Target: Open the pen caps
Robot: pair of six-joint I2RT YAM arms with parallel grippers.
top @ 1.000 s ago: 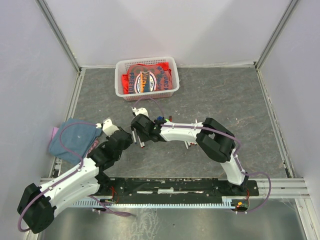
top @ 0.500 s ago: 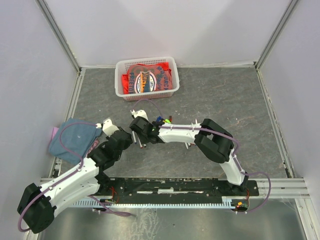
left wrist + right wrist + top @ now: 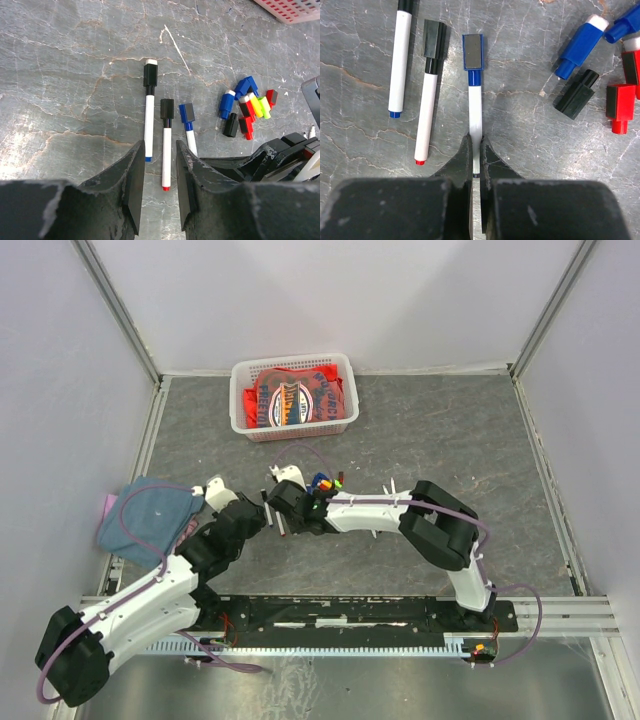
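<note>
Three pens lie side by side on the grey table. The blue-capped pen (image 3: 475,107) is gripped by its white barrel in my right gripper (image 3: 476,144), which is shut on it low on the table; its blue cap (image 3: 473,51) is on. A black-capped pen with a red end (image 3: 165,150) lies below my open left gripper (image 3: 159,147), untouched. Another black-capped pen with a blue end (image 3: 148,120) lies to its left. A pile of loose pen caps (image 3: 247,107) in blue, black, red and yellow lies to the right. In the top view the grippers (image 3: 283,502) meet over the pens.
A white basket (image 3: 293,395) with orange packets stands at the back. A blue cloth (image 3: 148,515) lies at the left edge. The two arms crowd close together around the pens, with the right arm (image 3: 295,150) just beside the left gripper.
My right gripper has shifted slightly to the right, and more of the cap pile shows beside it. The left arm has hardly moved.
</note>
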